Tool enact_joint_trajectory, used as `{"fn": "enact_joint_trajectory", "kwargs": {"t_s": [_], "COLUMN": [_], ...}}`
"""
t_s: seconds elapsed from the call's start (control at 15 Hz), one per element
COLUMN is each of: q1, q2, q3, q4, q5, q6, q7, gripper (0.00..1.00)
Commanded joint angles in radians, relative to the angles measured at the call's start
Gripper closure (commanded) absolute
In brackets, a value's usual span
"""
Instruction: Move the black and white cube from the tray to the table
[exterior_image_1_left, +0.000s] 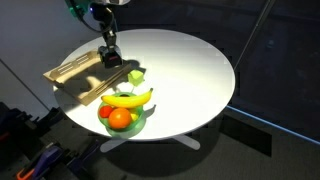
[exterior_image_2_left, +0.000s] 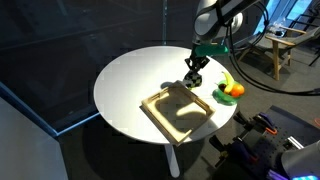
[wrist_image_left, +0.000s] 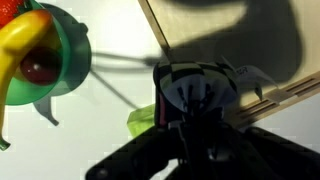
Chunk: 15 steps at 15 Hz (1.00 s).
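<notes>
Transfer step: claw (exterior_image_1_left: 110, 60) clamping black and white cube (wrist_image_left: 195, 88), hovering at tray (exterior_image_2_left: 180, 112) corner; next calling for lowering onto tabletop (exterior_image_2_left: 130, 75).

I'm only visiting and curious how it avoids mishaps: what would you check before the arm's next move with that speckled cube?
1. Cube between the fingers of the gripper: ok, the wrist view shows it clamped.
2. Cube clear of the tray: cannot tell; it is right at the tray's corner.
3. Bare table to set it on: ok, plenty beside the tray.
4. Yellow-green block out of the way: not ok, it lies close beside the gripper.
5. Fruit bowl at a distance: ok.
</notes>
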<state>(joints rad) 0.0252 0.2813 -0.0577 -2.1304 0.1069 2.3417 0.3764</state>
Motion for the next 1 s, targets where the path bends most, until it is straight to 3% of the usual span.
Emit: {"fn": "enact_joint_trajectory", "kwargs": {"t_s": [0.0,0.93], "q1": [-0.021,-0.109], "q2": [-0.001,0.039], "q3": [-0.013,-0.073], "q4": [0.035,0.099], "q5": [0.022,0.029], "q6": [-0.033,-0.049], "q7": [0.024,0.001], "gripper": [0.94,0.94]}}
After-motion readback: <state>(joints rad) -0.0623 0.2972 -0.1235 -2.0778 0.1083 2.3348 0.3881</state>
